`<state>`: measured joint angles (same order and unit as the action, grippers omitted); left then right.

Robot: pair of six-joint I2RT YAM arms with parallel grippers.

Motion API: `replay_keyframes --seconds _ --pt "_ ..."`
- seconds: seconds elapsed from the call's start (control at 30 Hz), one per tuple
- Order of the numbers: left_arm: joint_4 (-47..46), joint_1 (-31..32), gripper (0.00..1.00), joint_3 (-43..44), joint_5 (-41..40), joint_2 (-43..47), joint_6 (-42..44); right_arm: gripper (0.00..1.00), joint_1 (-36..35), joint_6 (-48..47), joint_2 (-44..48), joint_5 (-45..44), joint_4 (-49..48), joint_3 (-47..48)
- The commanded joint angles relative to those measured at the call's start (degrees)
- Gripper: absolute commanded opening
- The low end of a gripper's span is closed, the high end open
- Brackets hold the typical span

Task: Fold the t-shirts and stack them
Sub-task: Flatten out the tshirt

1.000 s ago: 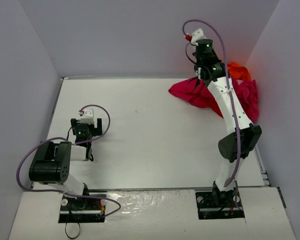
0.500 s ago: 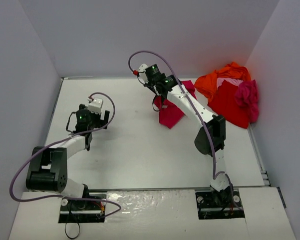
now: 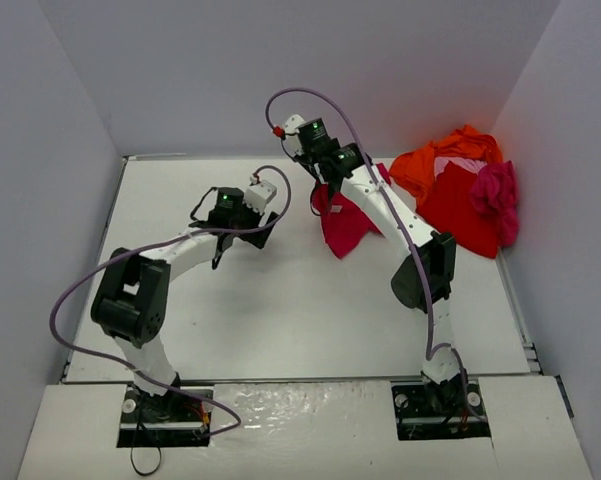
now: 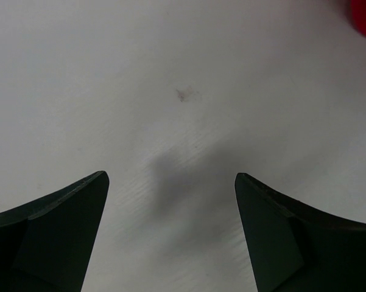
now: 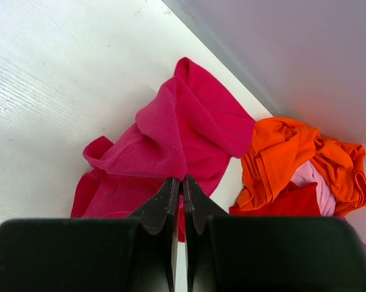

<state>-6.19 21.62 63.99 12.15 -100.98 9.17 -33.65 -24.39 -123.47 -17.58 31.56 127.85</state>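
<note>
Pinching a fold of the crimson pink-red cloth t-shirt, the R gripper has its two dark fingers pressed together on the fabric. From there the cloth spreads out crumpled on the white table. In the top view that shirt sits approx 1 o'clock from table centre, w/ the R gripper at its 11 o'clock edge.

Rest of the shirts are heaped at approx 2 o'clock, by the right wall, apart from the crimson one: an orange cloth t-shirt at the heap's 11 o'clock side, a red cloth t-shirt at 6, a magenta cloth t-shirt bunched at 3, and a pale pink cloth t-shirt peeking out between orange & red.

L gripper is approx 10 o'clock from centre, fingers spread wide, nothing between them. Its wrist cam shows the L gripper over bare tabletop, w/ a sliver of red cloth at the 1 o'clock corner.
</note>
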Motion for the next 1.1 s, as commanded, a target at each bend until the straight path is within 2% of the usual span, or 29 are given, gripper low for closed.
replay_keyframes --seconds 0.0,0.13,0.37,0.57,0.77,0.93,1.07 --pt "4.14 3.29 0.82 8.88 -3.59 -3.91 -0.71 0.00 0.94 0.84 8.28 -1.39 -2.12 1.18" --pt "10.30 4.15 0.82 16.13 -2.74 -9.76 -2.84 0.00 1.40 0.60 12.09 -0.86 -2.08 0.07" --pt "20.50 5.12 0.81 34.42 -1.63 -18.33 -3.35 0.00 3.21 1.92 16.29 3.89 -0.33 -0.35" --pt "27.44 8.67 0.80 48.30 -2.84 -24.61 -2.13 0.00 4.20 2.41 17.46 6.51 0.78 0.39" --pt "33.36 10.98 0.80 60.99 -0.44 -29.54 -3.68 0.00 4.95 1.45 17.75 5.63 0.96 -0.93" --pt "34.59 10.85 0.80 63.24 1.12 -28.88 -4.63 0.00 7.30 1.89 18.42 6.07 0.87 -0.67" --pt "33.49 10.16 0.80 59.09 0.67 -26.48 -4.22 0.00 8.96 1.35 18.82 6.06 0.77 -0.20"
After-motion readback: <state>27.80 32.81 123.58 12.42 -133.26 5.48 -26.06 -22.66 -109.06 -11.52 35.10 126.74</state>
